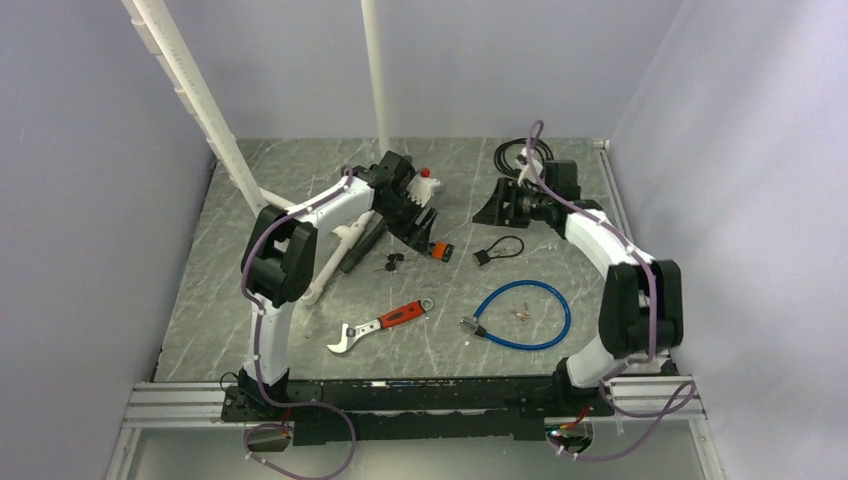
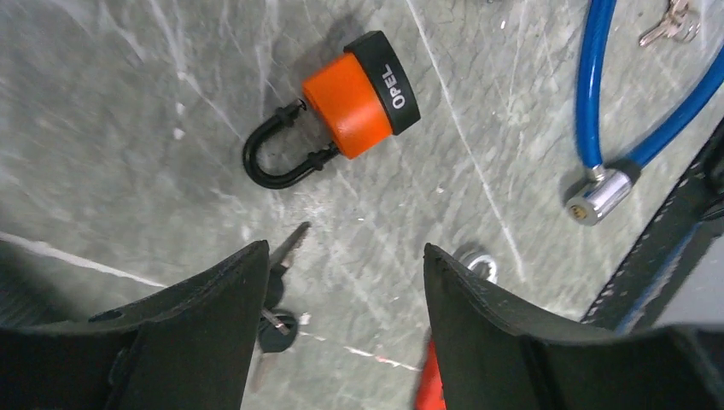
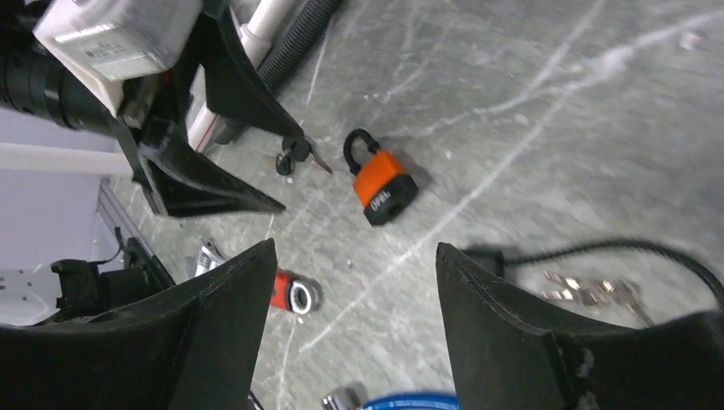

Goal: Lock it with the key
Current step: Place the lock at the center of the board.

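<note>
Orange padlock (image 2: pixel 359 94), black shackle, on your grey marbled counter (image 2: pixel 128 102), black-headed key (image 2: pixel 277 327) near it — left claw (image 2: pixel 341 256) and right claw (image 3: pixel 356 248) both spread

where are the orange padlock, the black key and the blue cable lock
orange padlock (image 2: pixel 348 104): left wrist view, orange body
black key (image 2: pixel 292 241): left wrist view, metal blade
blue cable lock (image 2: pixel 589 85): left wrist view, blue cable

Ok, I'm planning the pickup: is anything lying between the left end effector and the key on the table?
Nothing visible does. The left end effector is open, with the key lying on bare table by one finger, partly hidden behind it. The orange padlock sits farther on, apart from the key.
</note>
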You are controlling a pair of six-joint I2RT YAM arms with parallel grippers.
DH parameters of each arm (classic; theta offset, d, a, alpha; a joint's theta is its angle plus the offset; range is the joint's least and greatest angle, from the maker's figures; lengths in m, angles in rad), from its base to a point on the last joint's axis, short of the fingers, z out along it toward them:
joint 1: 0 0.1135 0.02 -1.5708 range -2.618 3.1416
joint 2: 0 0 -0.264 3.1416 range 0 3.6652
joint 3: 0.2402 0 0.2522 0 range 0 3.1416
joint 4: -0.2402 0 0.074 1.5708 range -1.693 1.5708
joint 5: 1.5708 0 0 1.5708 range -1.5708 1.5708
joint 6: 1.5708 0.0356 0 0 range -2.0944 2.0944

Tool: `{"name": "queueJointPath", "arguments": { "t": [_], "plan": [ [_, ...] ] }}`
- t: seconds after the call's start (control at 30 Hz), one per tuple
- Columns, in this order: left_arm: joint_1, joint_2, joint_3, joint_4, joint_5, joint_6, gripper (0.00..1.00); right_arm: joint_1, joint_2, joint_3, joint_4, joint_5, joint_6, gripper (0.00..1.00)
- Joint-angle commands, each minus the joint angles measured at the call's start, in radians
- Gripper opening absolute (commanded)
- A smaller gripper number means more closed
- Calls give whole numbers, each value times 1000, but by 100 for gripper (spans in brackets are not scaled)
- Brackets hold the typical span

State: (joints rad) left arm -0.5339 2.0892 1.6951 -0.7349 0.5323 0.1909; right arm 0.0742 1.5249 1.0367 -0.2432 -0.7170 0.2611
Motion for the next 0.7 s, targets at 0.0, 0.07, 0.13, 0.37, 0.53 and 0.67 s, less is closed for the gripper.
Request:
{"name": "queueJointPath", "arguments": {
  "t": [0.0, 0.07, 0.13, 0.37, 0.53, 0.67],
  "plan": [
    [-3, -23, -10, 95, 51, -279, 71, 61, 122, 99, 136, -42, 73, 69],
    [-2, -12, -18, 131, 30, -359, 73, 88, 197, 138, 143, -50, 75, 68],
    [6, -1, -22, 155, 50, -420, 74, 113, 252, 172, 147, -54, 75, 67],
    [60, -90, -103, 268, 119, -477, 74, 243, 369, 346, -61, 111, -131, 70],
    [63, -286, -235, 314, 99, -367, 85, 298, 387, 409, -206, 246, -228, 73],
    [63, -444, -385, 395, 64, -336, 99, 370, 416, 450, -282, 326, -304, 77]
  ]
}}
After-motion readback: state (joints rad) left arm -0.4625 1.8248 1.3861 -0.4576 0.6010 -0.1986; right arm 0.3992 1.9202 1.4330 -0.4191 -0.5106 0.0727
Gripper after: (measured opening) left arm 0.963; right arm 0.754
